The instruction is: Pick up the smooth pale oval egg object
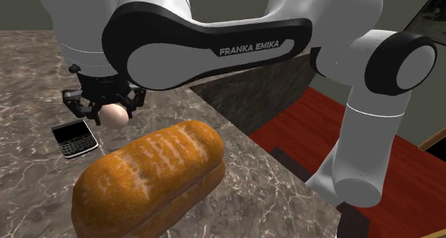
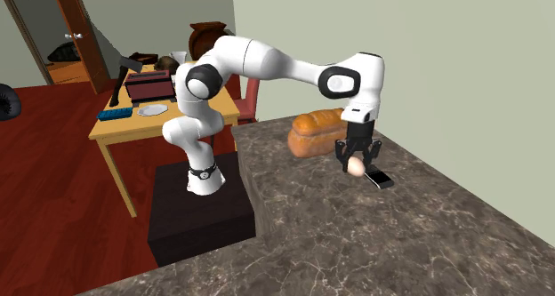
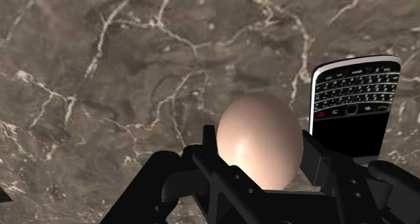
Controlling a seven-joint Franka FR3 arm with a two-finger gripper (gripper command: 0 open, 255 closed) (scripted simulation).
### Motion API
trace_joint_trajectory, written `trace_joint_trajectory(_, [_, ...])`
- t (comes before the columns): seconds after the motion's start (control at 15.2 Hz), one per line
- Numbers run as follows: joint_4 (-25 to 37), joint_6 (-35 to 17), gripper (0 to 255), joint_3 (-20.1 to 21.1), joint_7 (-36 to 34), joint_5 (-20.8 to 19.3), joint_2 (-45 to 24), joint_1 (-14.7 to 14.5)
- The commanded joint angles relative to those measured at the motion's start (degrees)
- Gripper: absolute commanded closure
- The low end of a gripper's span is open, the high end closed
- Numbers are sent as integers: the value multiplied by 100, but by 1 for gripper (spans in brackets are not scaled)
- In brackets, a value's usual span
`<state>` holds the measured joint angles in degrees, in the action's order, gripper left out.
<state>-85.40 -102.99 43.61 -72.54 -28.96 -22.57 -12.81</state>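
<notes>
A smooth pale pink-beige egg (image 3: 261, 140) is clasped between my black fingers (image 3: 208, 159). My gripper (image 1: 107, 113) is shut on the egg (image 1: 114, 114) and holds it a little above the dark marble counter (image 1: 28, 86). Seen from the second exterior view, the egg (image 2: 356, 165) hangs in the gripper (image 2: 357, 164) just above the counter, beside the phone.
A black keypad phone (image 1: 74, 138) lies flat on the counter right beside the egg, also seen as the phone (image 3: 353, 105). A large brown bread loaf (image 1: 150, 179) lies near the counter's edge. Beyond the counter are a red floor (image 2: 53, 179) and a yellow table (image 2: 133, 125) with clutter.
</notes>
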Motion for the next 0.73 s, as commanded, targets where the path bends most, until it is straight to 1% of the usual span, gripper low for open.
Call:
trace_joint_trajectory(0.0, [177,157,255,4,45,8,-13,-36])
trace_joint_trajectory(0.53, [858,767,255,20,202,19,-54,-190])
trace_joint_trajectory(0.66, [872,779,255,19,205,19,-55,-194])
